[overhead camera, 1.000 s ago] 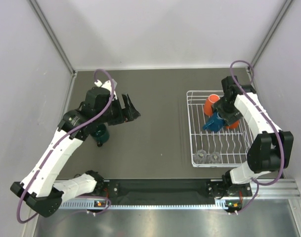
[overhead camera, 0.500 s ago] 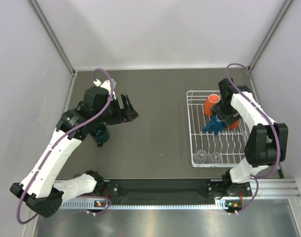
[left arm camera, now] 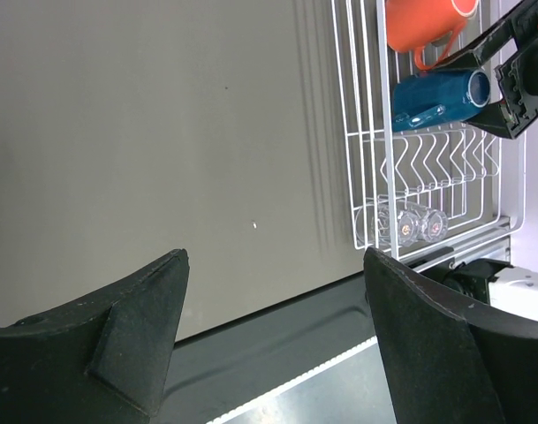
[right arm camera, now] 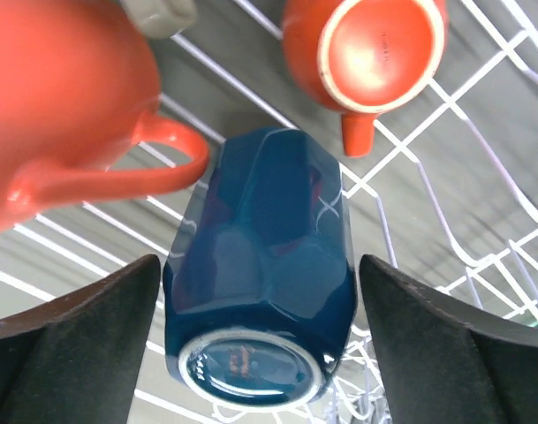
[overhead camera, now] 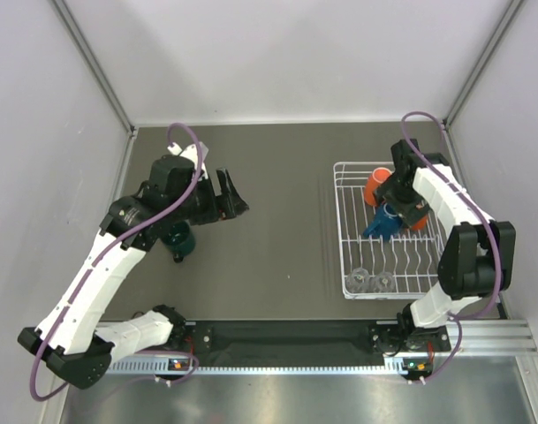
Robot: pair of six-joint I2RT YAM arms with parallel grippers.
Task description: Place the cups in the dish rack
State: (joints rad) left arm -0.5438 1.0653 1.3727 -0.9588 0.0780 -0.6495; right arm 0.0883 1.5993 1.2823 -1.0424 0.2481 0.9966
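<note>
Top external view: The dish rack [overhead camera: 347,292] is standing on the right side of the table [overhead camera: 277,168]. The large orange mug [overhead camera: 375,188] is lying at the rack's far end, with the blue mug [overhead camera: 383,221] just nearer. Two clear glasses [overhead camera: 372,281] are sitting side by side at the near end. The right pincer [overhead camera: 397,209] is positioned over the blue mug, and its grip cannot be judged from here. The left pincer [overhead camera: 230,196] is hanging spread open over bare table and holding nothing. The dark green cup [overhead camera: 178,240] is standing on the table under the left arm, well apart from the rack.

Left wrist view: The left pincer [left arm camera: 273,258] is gaping wide, with only table between its fingers [left arm camera: 132,331]. The blue mug [left arm camera: 436,95] is lying on its side on the rack [left arm camera: 361,141] wires, beside the orange mug [left arm camera: 423,22]. The glasses [left arm camera: 412,223] are lying in the rack's corner.

Right wrist view: The right pincer [right arm camera: 260,261] is straddling the blue mug [right arm camera: 260,238]. Its fingers [right arm camera: 70,353] are sitting close on either side, but whether they are pressing it cannot be told. The large orange mug [right arm camera: 56,106] is lying just beside the blue mug. The tiny orange cup [right arm camera: 375,44] is resting on the wires with its base showing.
</note>
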